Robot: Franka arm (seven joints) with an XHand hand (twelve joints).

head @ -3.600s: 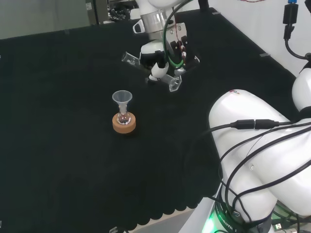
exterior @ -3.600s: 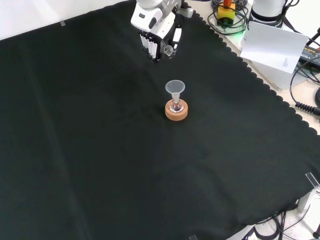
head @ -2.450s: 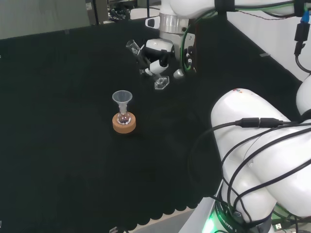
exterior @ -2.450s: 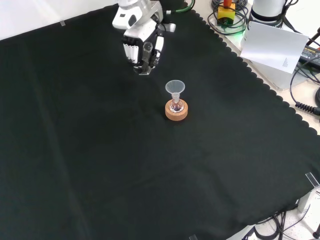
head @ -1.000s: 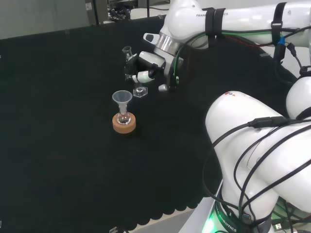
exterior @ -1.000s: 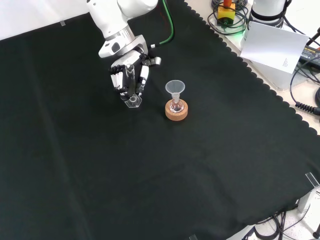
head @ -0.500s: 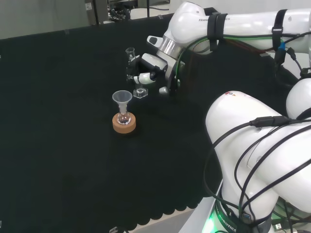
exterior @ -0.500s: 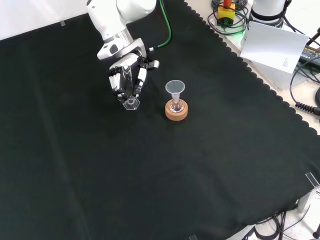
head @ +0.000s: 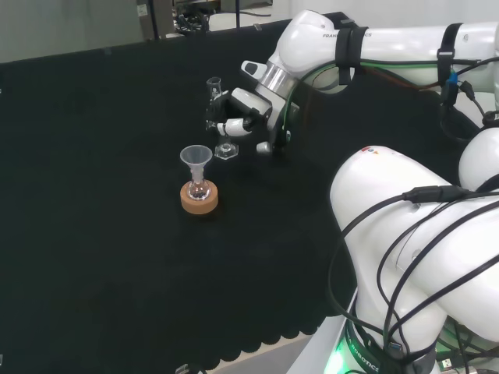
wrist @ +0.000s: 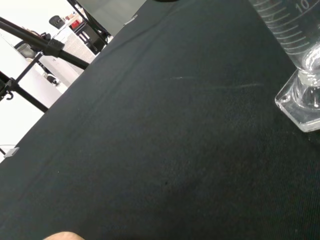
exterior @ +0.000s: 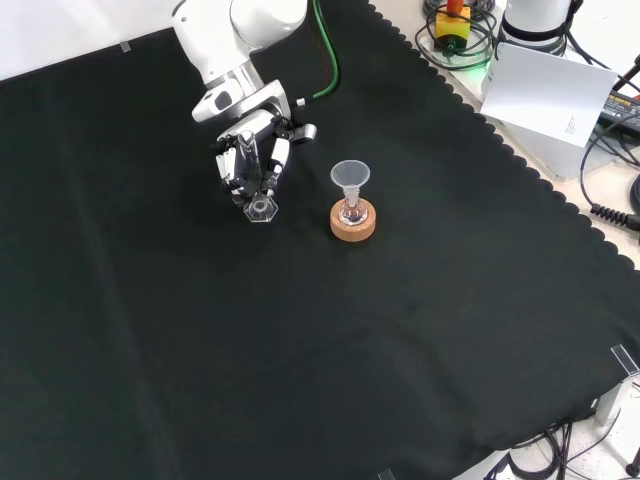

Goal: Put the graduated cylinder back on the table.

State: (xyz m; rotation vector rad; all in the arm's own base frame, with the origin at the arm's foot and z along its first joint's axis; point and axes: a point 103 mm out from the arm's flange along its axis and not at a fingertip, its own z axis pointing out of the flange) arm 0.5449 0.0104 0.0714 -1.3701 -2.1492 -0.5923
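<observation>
The hand (head: 243, 109), fingers curled around the upright graduated cylinder (head: 217, 117), is holding its hexagonal foot at the black cloth (exterior: 300, 330) toward the bench's far edge in the head view, so seating it flat before uncurling looks wise.

funnel flask (head: 196, 173) on cork ring (exterior: 353, 224) near cylinder (head: 218, 117), cloth (exterior: 300, 350) bare elsewhere
</observation>
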